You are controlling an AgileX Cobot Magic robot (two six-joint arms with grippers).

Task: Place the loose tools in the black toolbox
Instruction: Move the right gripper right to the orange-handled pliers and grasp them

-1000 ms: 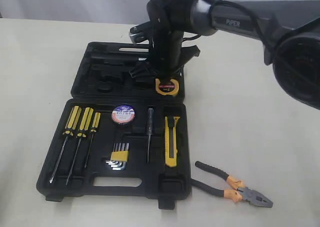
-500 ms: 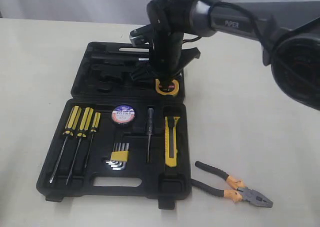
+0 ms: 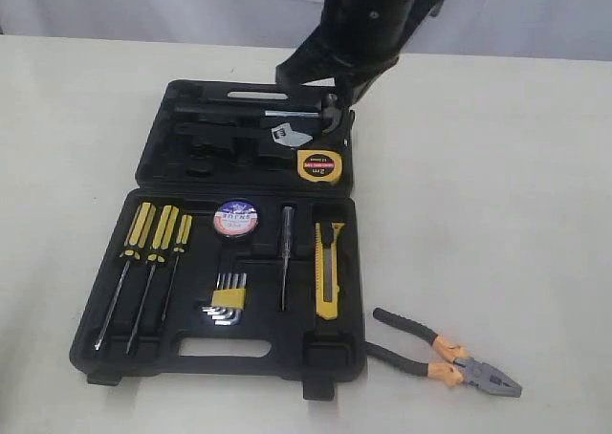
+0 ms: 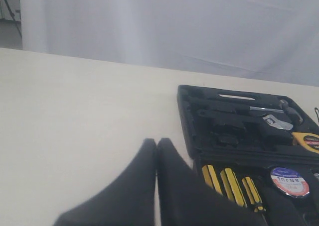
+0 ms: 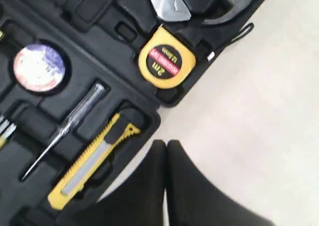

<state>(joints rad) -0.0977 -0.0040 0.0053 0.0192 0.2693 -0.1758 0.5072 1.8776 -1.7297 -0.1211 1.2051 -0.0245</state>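
We note a pale cream table (image 3: 516, 195) with a matte, unmarked surface filling most of the exterior frame. Along the top of the frame, a white draped backdrop (image 3: 124, 4) hangs behind its far edge, showing soft vertical folds. Lighting is even and diffuse; shadows are faint.

A pale cream table (image 3: 497, 166) carries the toolbox (image 3: 296, 343), opened flat with both halves resting on it, and the pliers (image 3: 445, 353), lying on the bare surface just beside the toolbox's near right corner, handles toward it.
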